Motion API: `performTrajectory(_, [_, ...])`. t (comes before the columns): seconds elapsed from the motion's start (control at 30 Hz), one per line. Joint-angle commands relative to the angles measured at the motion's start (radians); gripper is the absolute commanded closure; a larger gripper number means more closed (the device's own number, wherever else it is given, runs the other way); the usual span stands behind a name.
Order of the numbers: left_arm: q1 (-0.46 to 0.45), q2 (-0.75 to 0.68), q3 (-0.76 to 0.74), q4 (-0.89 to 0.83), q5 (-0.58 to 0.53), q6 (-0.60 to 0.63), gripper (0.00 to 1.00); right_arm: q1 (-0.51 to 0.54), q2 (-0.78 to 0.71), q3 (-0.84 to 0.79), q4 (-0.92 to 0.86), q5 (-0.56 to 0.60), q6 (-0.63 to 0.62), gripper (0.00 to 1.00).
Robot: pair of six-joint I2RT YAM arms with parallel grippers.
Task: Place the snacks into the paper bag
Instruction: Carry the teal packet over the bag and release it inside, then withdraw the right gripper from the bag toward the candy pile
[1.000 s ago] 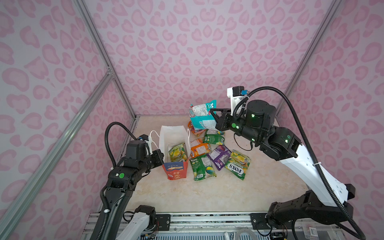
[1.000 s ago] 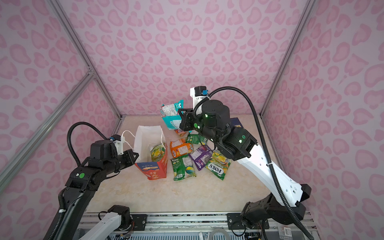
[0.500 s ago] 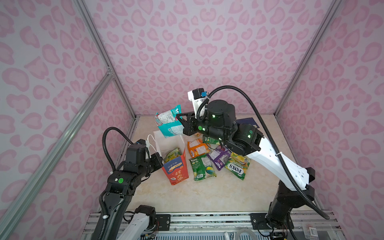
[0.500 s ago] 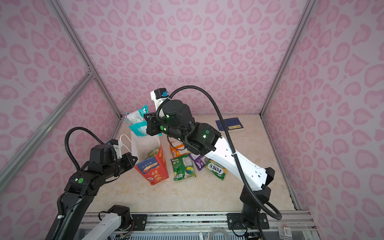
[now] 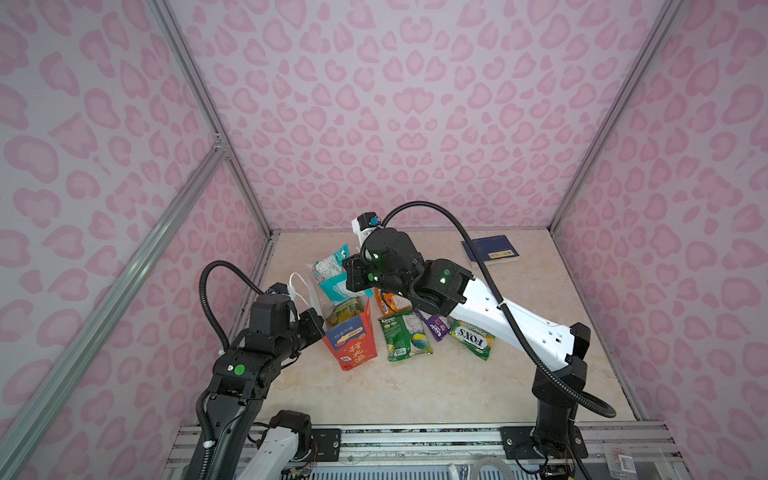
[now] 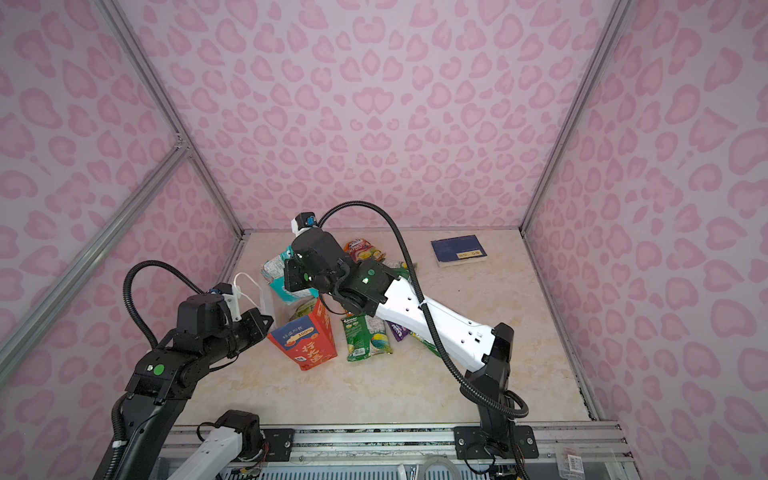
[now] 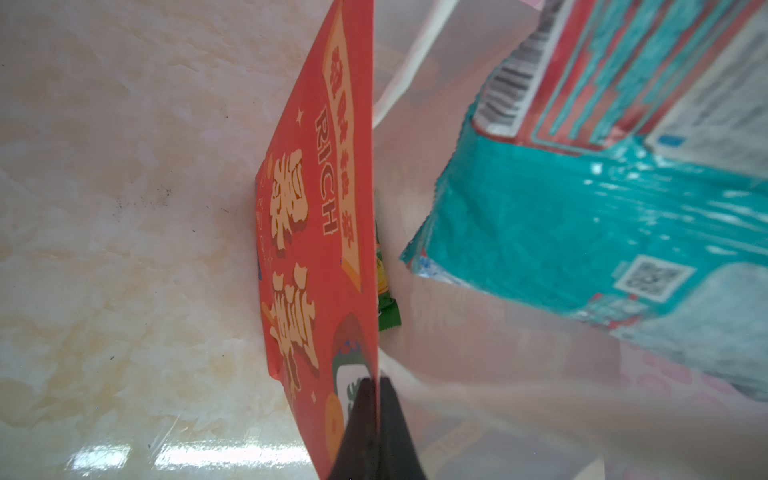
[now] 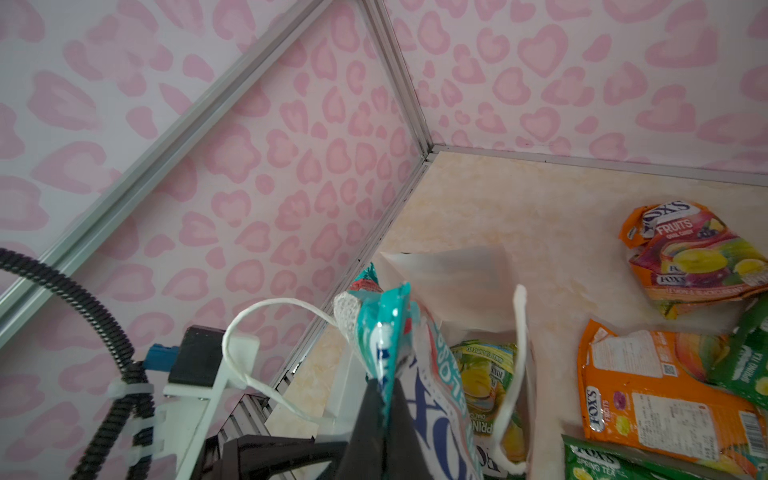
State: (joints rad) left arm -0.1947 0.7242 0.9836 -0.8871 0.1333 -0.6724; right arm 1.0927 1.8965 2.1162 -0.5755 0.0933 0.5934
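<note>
The red paper bag (image 5: 352, 341) (image 6: 308, 341) stands open and tilted at the table's left. My left gripper (image 5: 318, 325) (image 7: 376, 381) is shut on the bag's red side wall (image 7: 318, 208) near the rim. My right gripper (image 5: 353, 279) (image 8: 384, 388) is shut on a teal snack packet (image 5: 332, 276) (image 6: 277, 276) (image 8: 380, 328), which hangs in the bag's white mouth. A yellow-green packet (image 5: 343, 309) (image 8: 486, 374) lies inside the bag. On the table beside the bag lie green (image 5: 405, 337), purple (image 5: 435, 327), orange (image 5: 391, 303) and yellow-green FOX'S (image 5: 472, 339) snacks.
A dark blue book (image 5: 490, 249) (image 6: 459, 251) lies at the back right. Another orange packet (image 6: 362, 247) (image 8: 698, 253) lies behind my right arm. The bag's white cord handle (image 8: 266, 316) loops over my left wrist mount. Pink walls close the left, back and right.
My right arm swung left and down, carrying the teal packet from above the snack pile into the bag's mouth. The bag tipped a little in my left gripper's hold.
</note>
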Motion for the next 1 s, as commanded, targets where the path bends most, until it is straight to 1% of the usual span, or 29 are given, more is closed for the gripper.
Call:
performTrajectory(0.0, [0.0, -0.006, -0.003, 0.043, -0.013, -0.003, 0.97, 0.004, 0.023, -0.017, 0.043, 0.026, 0.04, 1.0])
performTrajectory(0.27, [-0.001, -0.002, -0.003, 0.049, -0.013, 0.002, 0.97, 0.004, 0.085, 0.024, 0.02, 0.007, 0.054, 1.0])
performTrajectory(0.3, [-0.001, -0.002, -0.004, 0.049, -0.014, 0.002, 0.97, 0.003, 0.087, 0.024, 0.022, 0.004, 0.054, 0.98])
performTrajectory(0.53, [-0.003, 0.003, -0.01, 0.048, -0.018, 0.002, 0.97, 0.003, 0.082, 0.025, 0.035, -0.006, 0.045, 0.71])
performTrajectory(0.7, [-0.003, 0.004, -0.006, 0.047, -0.023, 0.005, 0.97, 0.003, 0.062, 0.031, 0.051, -0.041, 0.021, 0.61])
performTrajectory(0.87, [-0.003, 0.01, -0.006, 0.042, -0.03, 0.011, 0.97, 0.006, 0.005, 0.034, 0.052, -0.056, -0.032, 0.46])
performTrajectory(0.97, [-0.003, 0.017, -0.007, 0.04, -0.036, 0.015, 0.97, 0.007, -0.04, 0.023, 0.048, -0.066, -0.075, 0.35])
